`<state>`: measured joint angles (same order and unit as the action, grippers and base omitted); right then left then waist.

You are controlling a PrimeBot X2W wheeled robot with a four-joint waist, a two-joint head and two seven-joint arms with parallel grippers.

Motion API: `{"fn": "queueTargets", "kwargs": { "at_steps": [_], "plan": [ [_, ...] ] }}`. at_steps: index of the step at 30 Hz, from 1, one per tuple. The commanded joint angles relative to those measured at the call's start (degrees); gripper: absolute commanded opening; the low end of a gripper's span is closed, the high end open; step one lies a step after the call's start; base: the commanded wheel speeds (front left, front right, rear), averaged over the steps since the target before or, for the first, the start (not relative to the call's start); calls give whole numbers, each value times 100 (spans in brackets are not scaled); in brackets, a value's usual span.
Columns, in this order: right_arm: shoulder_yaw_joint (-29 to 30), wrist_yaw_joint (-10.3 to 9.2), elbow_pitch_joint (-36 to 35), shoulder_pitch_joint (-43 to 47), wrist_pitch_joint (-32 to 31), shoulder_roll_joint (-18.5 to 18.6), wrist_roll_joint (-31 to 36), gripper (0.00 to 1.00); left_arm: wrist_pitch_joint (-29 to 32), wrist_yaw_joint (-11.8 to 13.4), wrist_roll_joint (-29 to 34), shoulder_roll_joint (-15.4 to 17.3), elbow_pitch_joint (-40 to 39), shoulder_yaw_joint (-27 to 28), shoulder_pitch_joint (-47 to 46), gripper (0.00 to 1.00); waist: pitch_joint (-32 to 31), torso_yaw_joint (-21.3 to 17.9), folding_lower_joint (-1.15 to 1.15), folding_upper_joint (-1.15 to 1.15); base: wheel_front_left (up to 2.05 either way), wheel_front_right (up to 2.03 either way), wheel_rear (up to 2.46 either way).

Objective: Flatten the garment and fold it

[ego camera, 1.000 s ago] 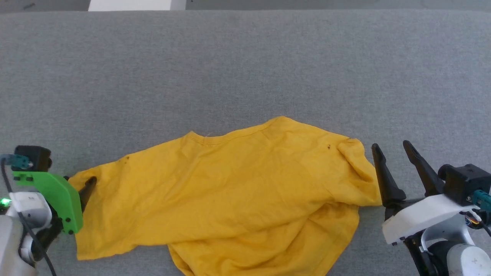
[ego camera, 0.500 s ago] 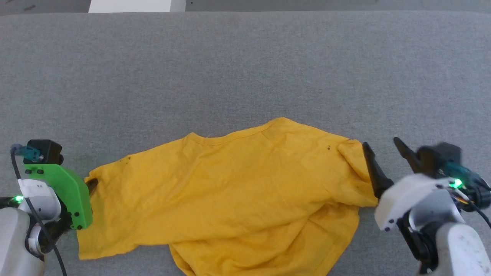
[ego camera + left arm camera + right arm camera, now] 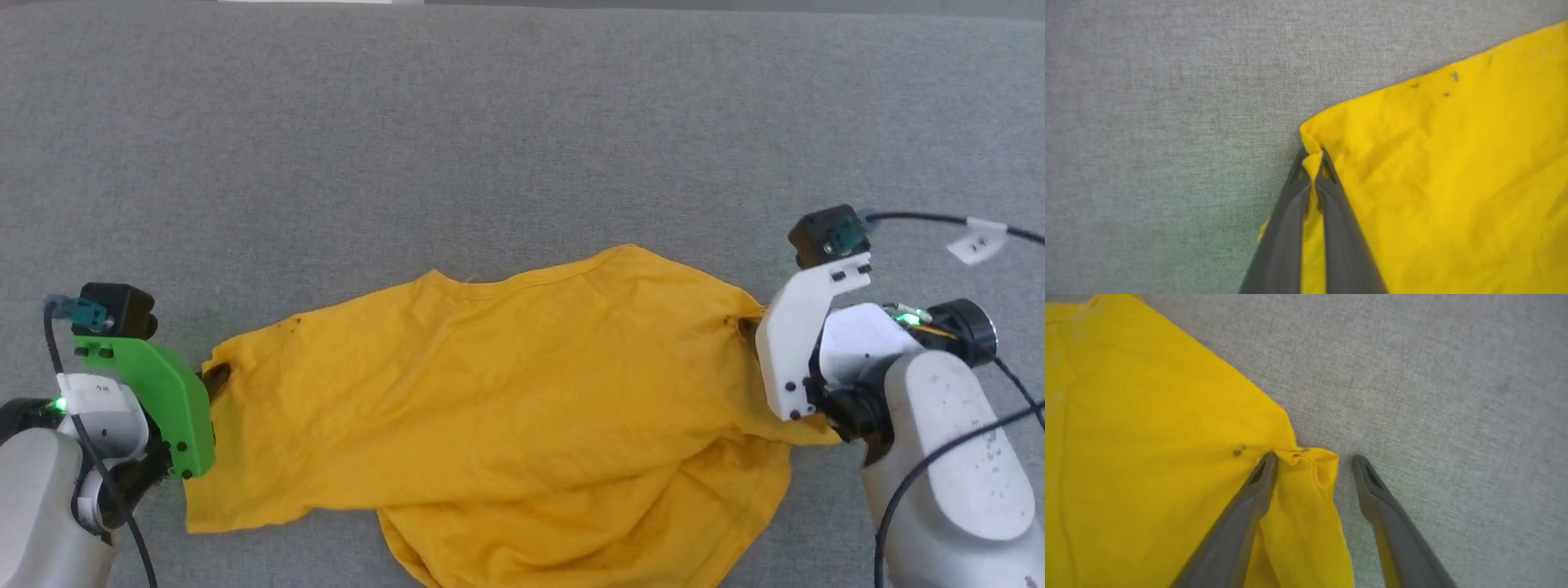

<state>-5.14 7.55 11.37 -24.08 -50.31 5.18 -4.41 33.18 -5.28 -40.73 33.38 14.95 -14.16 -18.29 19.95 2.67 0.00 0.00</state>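
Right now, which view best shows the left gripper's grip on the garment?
Left wrist view: left gripper shut on a pinched corner of the garment. Head view mostly hides those fingers behind a green bracket; right wrist view shows the opposite corner.

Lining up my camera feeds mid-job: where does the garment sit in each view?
Head view: garment lower centre, running off the bottom edge.
Left wrist view: right half, corner pinched in the left gripper.
Right wrist view: left half, edge fold between the open right gripper fingers.
Shared landmark: grey fabric surface under it.
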Motion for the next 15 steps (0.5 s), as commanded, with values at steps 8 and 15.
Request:
{"fn": "queueTargets", "kwargs": {
  "at_steps": [8,15],
  "plan": [
    [-479,-6,-245,-28,-1018,396,-573,0,-146,-92,341,54,44,-305,-119,0,33,43,0,0,0,0,0],
    [-545,-6,-505,-1091,-221,974,-451,0,-1256,-185,1315,517,-261,-607,-1161,0,173,26,0,0,0,0,0]
  ]
}}
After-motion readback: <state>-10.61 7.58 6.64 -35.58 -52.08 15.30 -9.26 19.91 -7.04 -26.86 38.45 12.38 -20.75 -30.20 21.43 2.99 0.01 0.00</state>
